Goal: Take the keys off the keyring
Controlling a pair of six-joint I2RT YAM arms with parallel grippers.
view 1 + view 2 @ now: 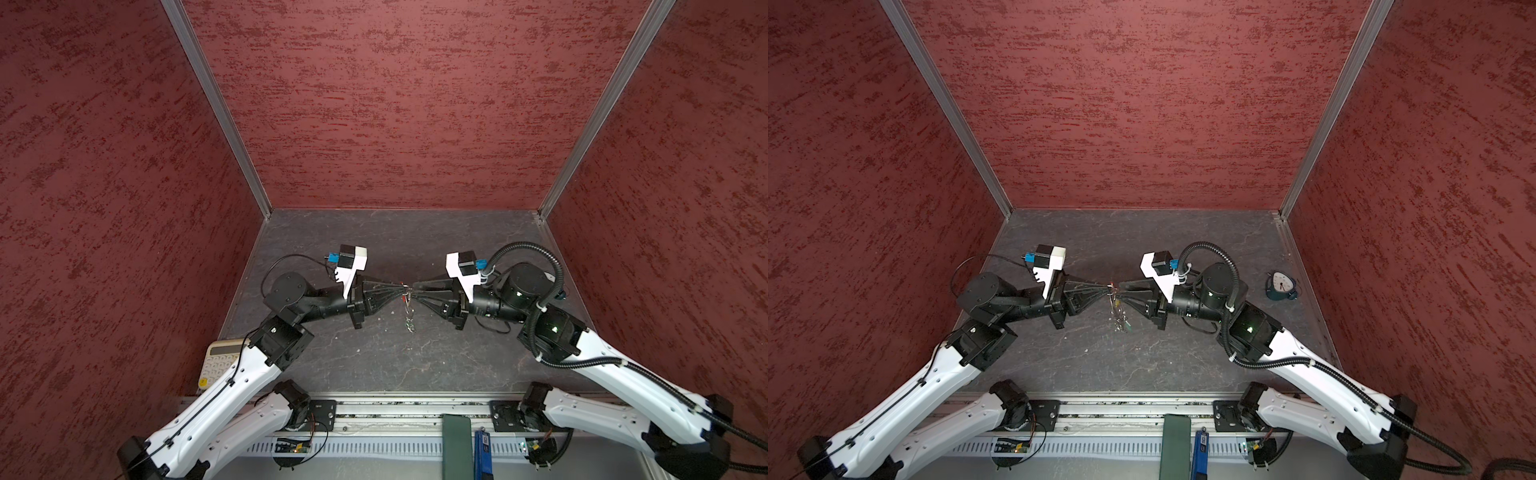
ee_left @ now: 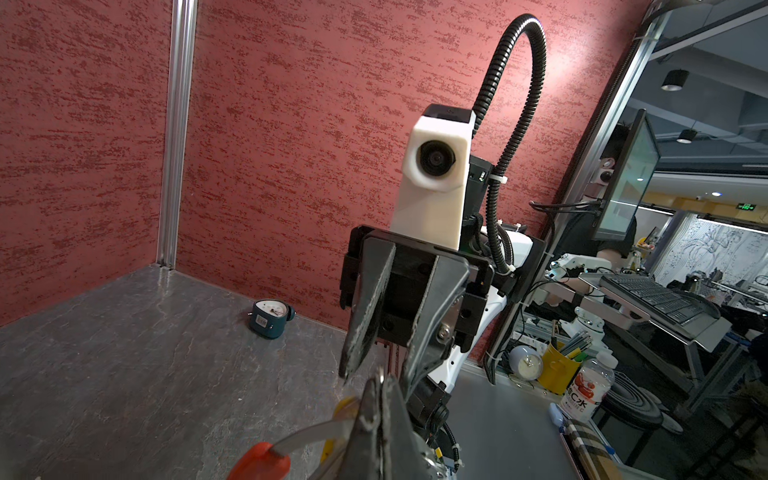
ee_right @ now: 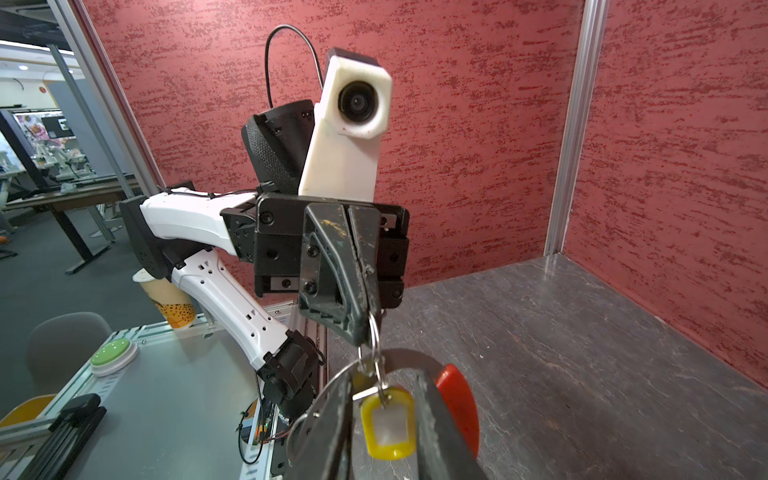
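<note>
We see the left gripper (image 1: 1106,289) and the right gripper (image 1: 1121,292) meet tip to tip, the left's jaws together, the right's apart. The keyring (image 1: 1116,308) hangs between them, a green key (image 1: 1128,327) at its near end; a teal clock (image 1: 1282,286) sits well to the right.

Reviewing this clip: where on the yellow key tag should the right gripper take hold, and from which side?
Probably its plastic body, across the two long edges, coming level from the right arm's side. The yellow key tag hangs flat-face toward the right gripper, below the left gripper shut on the keyring.
</note>
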